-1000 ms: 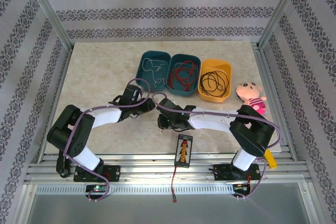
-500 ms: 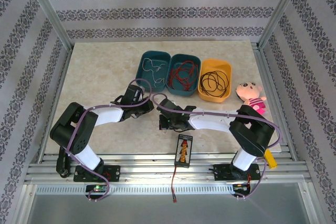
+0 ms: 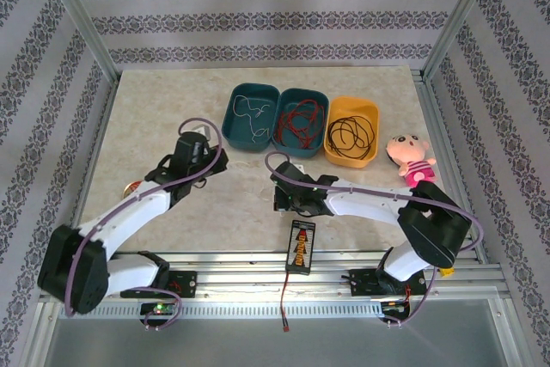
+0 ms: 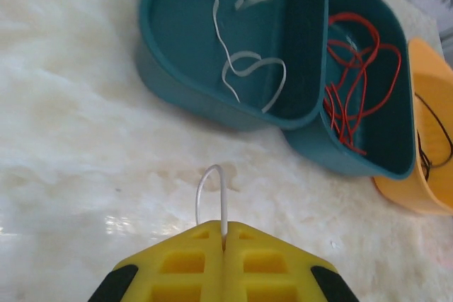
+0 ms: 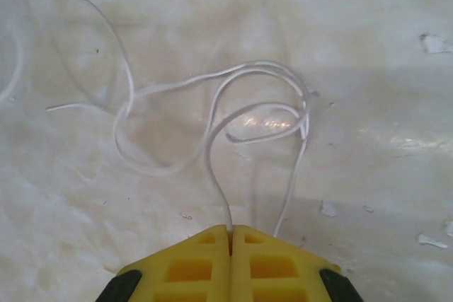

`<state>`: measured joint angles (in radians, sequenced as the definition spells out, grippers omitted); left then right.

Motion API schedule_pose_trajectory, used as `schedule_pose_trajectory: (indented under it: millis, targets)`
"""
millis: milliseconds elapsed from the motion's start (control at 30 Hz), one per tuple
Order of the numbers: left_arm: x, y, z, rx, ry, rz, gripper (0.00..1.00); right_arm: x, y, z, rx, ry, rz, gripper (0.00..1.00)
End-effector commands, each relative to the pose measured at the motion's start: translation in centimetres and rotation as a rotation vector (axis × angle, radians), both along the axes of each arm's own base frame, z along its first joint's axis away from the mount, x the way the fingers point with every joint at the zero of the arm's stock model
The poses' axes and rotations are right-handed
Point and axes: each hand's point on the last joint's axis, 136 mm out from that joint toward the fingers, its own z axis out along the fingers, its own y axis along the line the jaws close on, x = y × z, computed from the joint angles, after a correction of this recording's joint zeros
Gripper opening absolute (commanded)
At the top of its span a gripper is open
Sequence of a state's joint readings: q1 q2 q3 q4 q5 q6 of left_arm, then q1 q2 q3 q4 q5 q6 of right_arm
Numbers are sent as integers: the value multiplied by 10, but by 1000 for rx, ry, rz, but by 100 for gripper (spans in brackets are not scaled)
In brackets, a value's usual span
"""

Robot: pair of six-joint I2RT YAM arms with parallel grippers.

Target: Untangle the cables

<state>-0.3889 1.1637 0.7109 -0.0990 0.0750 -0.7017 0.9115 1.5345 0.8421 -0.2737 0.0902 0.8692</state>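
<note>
While a thin whitish wire point(image 4: 211, 169) is pinched at the left, the step in hand looks like the pulling apart of the one cable not yet put in a bin. The left gripper point(image 4: 224, 235) is seen over the table point(image 4: 85, 139), near the bins. Its jaws are pressed together on a small loop of that wire. Further right, the jaws of the right gripper point(image 5: 230, 230) are pressed together on a whitish strand point(image 5: 208, 148), which is spread on the table in crossed loops. Whether both ends belong to one cable cannot be told. For the next move, a slow pull apart is likely called for, so that the loops are opened and no knot is drawn tight.

Three bins are set side by side at the back. A whitish cable point(image 4: 223, 68) is seen in the left teal bin point(image 4: 184, 83). A red cable point(image 3: 296, 118) is seen in the middle teal bin point(image 4: 318, 150). A black cable point(image 3: 348, 133) is seen in the orange bin point(image 4: 410, 189).
</note>
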Motion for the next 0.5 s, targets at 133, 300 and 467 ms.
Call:
schedule_pose_trajectory:
  millis: [133, 300, 467]
  targets:
    - [-34, 72, 21, 226, -20, 147, 0, 6, -19, 3, -40, -28, -45, 0]
    - [-43, 91, 39, 267, -54, 189, 0, 9, -19, 6, -40, -34, -42, 0]
    - [-44, 103, 51, 312, -68, 211, 0, 9, -24, 4, -47, -39, -54, 0]
